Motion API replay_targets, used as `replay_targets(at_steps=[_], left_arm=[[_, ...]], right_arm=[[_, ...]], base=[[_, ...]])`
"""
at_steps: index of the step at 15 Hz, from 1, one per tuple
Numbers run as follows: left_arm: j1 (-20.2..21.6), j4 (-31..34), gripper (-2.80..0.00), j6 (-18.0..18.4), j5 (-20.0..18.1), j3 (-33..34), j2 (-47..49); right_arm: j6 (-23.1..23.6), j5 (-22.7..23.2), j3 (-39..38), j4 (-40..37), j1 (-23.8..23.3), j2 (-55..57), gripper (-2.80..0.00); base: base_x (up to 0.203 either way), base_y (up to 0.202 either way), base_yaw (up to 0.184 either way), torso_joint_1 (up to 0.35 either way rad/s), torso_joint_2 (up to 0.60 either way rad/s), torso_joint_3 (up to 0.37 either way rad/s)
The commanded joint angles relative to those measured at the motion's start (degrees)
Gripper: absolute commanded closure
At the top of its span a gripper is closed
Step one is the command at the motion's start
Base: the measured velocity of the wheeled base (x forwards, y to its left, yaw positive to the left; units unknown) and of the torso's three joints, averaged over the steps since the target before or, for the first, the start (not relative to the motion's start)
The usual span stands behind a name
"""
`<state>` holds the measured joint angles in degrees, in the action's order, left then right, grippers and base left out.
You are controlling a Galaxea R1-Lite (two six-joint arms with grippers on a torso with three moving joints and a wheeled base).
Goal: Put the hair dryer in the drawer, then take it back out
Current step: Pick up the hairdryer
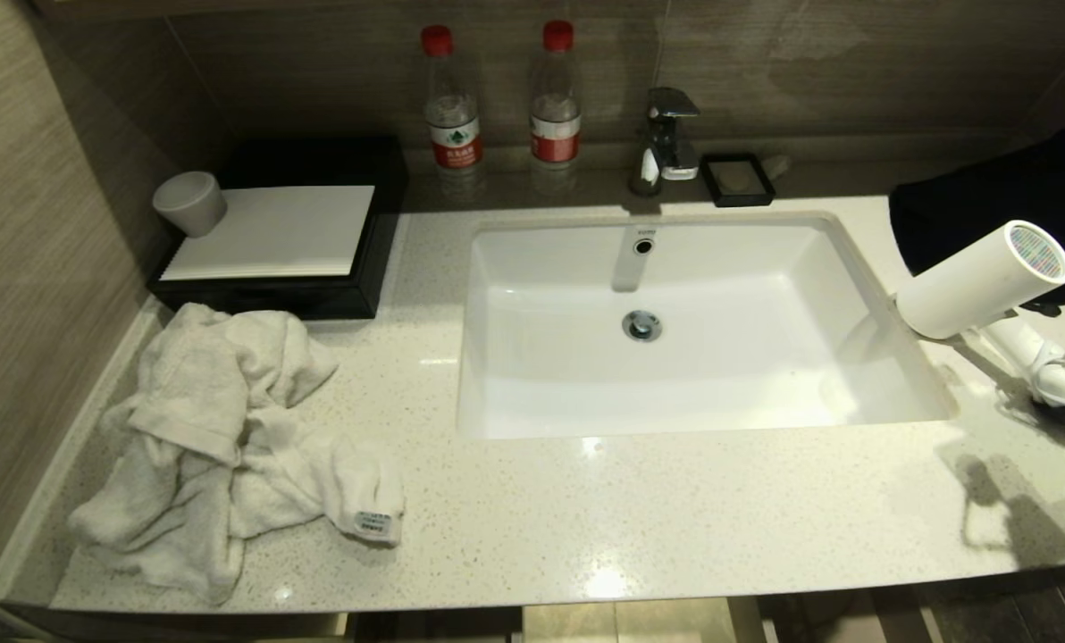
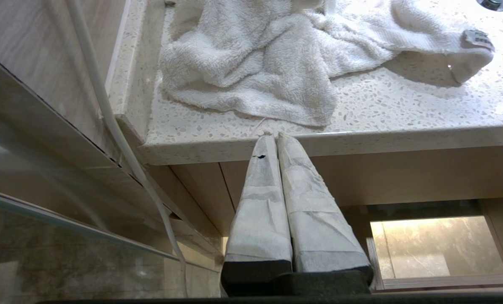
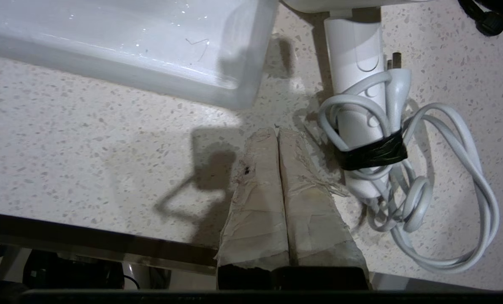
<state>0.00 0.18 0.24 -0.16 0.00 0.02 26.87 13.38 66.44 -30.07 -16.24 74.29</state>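
- Right gripper (image 3: 278, 131): fingers pressed together, holding nothing, hovering over the counter (image 3: 87, 139) near its front edge, toward the right end.
- Hair dryer (image 3: 357, 105) lies just beside the right gripper's tips, to one side, not touching as far as the right wrist view shows.
- Handle runs roughly parallel to the fingers; the barrel end is farther out, past the fingertips, toward the sink (image 3: 129, 46).
- Cord (image 3: 466, 169) is looped beside the handle on the side away from the gripper, bound to the handle by a black strap (image 3: 371, 154).
- Head view: hair dryer (image 1: 979, 281) sits at the counter's right end, right of the sink (image 1: 693, 268); barrel tilted up with the grille end toward the back right corner, handle trailing toward the front right.
- Left gripper (image 2: 277, 137): fingers together, empty, below the counter's front edge at the left end, with the towel (image 2: 277, 63) above it; well apart from the dryer.
- Right arm is clearly the nearer one.
- Judgement: fingers need to part, then shift sideways across the handle, above the strap, to grasp it.
- Drawer is not visible in any view; I can't tell whether it's open.
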Motion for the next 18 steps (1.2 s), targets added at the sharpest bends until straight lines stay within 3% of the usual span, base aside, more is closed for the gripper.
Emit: replay_targets(at_steps=[1, 2, 5, 9, 16, 18], left_arm=[[0.0, 0.0, 0.0, 0.02, -0.02, 0.09, 0.06], [0.0, 0.0, 0.0, 0.02, -0.02, 0.09, 0.06], [0.0, 0.0, 0.0, 0.02, -0.02, 0.09, 0.06], [0.0, 0.0, 0.0, 0.02, -0.02, 0.09, 0.06], [0.0, 0.0, 0.0, 0.02, -0.02, 0.09, 0.06], [0.0, 0.0, 0.0, 0.02, -0.02, 0.08, 0.06]], right_arm=[[1.79, 1.03, 3.29, 0.04, -3.39, 9.12, 0.0], [3.04, 2.14, 5.16, 0.21, -4.63, 11.42, -2.8], [6.32, 5.88, 10.97, 0.25, -6.25, 17.06, -2.8], [9.05, 6.32, 13.98, 0.38, -6.35, 19.56, -2.8], [8.67, 9.71, 14.25, 0.49, -6.71, 24.17, -2.8], [8.79, 12.89, 14.8, 0.87, -7.12, 25.42, -2.8]], base=[[0.0, 0.0, 0.0, 0.0, 0.0, 0.0], [0.0, 0.0, 0.0, 0.0, 0.0, 0.0], [0.0, 0.0, 0.0, 0.002, 0.0, 0.011], [0.0, 0.0, 0.0, 0.0, 0.0, 0.0], [0.0, 0.0, 0.0, 0.0, 0.0, 0.0], [0.0, 0.0, 0.0, 0.0, 0.0, 0.0]])
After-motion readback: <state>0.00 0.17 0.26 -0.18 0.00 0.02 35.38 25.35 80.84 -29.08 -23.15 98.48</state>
